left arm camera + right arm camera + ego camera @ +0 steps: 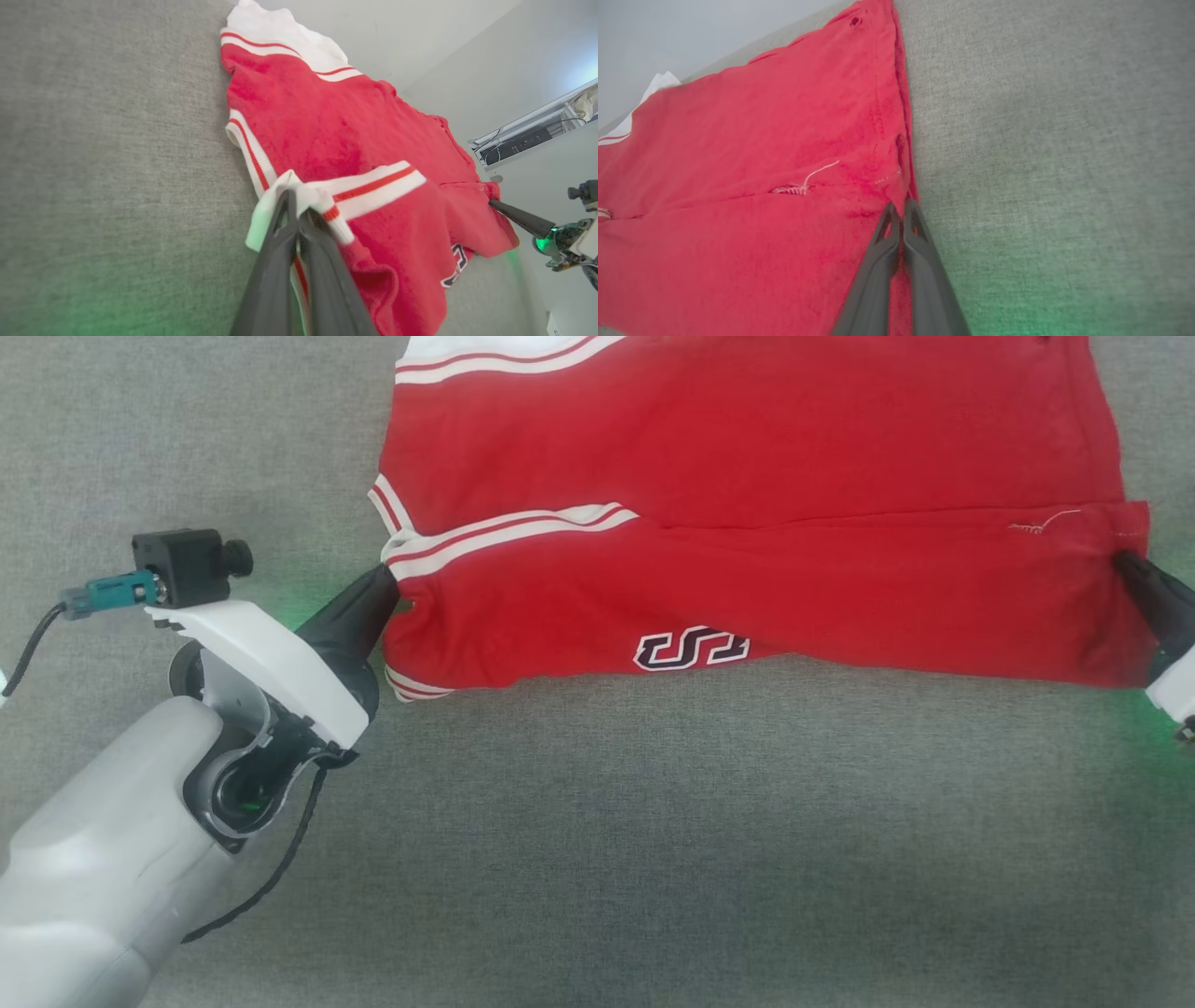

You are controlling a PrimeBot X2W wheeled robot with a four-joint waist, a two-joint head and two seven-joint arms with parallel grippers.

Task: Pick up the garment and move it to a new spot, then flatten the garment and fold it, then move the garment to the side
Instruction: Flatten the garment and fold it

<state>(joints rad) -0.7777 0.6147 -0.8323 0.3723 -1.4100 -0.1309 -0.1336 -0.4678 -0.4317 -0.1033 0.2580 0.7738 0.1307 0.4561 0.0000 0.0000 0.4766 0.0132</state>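
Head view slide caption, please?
Left jaws and right jaws pinch opposite ends of the red shirt, half-folded on grey cloth.

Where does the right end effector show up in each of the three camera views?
Head view: right end effector at the right edge, shut on the garment.
Left wrist view: far right, tip at the garment's far corner.
Right wrist view: bottom middle, closed on the garment's red edge.
Shared landmark: the white-and-red striped trim.
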